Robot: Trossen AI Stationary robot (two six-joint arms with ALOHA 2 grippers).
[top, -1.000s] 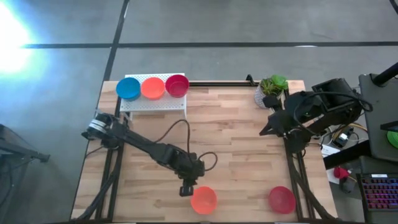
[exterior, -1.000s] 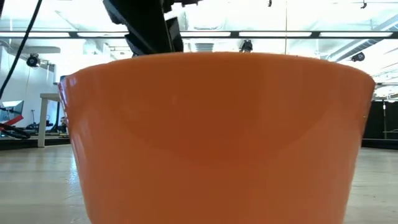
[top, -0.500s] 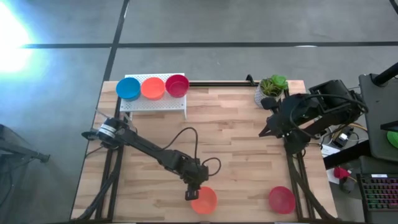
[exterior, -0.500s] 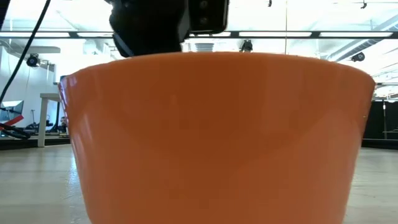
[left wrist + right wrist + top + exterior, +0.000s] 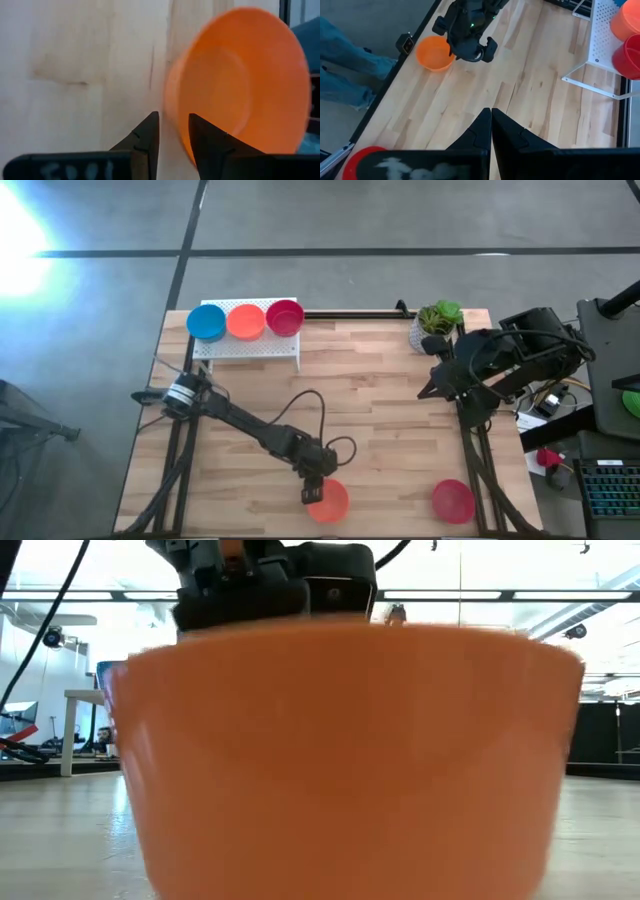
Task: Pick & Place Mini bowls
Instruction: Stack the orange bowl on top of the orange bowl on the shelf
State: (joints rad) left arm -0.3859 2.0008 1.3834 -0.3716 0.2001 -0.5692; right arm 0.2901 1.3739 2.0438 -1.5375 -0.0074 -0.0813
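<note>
Now the left gripper, jaws parted astride the rim of the orange bowl at the table's six o'clock edge, should clench squarely before lifting, while the right gripper waits clenched at three o'clock.

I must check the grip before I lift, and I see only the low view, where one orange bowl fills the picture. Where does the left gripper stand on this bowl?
Observer: The left gripper straddles the orange bowl's rim, one finger outside the wall, the other inside.
Operator: Are other bowls near it?
Observer: A red bowl sits apart to its right, at the same table edge.
Operator: And the right arm?
Observer: The right gripper hangs shut at the right side, near the potted plant.
Operator: Is something already placed?
Observer: Blue, orange and red bowls stand on the white rack.
</note>
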